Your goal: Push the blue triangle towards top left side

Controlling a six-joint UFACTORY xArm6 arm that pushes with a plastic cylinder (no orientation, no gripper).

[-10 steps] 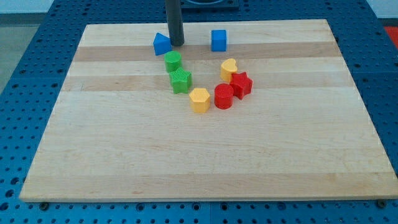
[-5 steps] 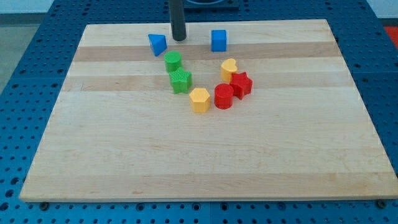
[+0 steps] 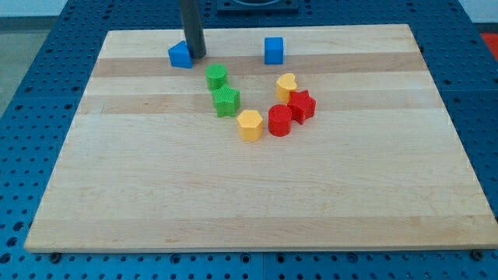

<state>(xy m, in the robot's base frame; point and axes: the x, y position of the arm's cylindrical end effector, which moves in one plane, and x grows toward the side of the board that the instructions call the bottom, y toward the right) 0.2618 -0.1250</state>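
Note:
The blue triangle point(image 3: 180, 54) lies near the top edge of the wooden board point(image 3: 156, 194), left of centre. My tip point(image 3: 195, 56) touches its right side. The dark rod rises from there out of the view's top.
A blue cube point(image 3: 273, 50) sits at the top, right of the rod. Below are a green cylinder point(image 3: 216, 76) and a green star point(image 3: 226, 101). A yellow hexagon point(image 3: 250, 124), a red cylinder point(image 3: 280, 120), a red star point(image 3: 302, 106) and a yellow heart point(image 3: 286, 85) cluster at centre.
My tip has moved left along the top of the board, and the blue triangle has slid left with it. The other blocks have not moved.

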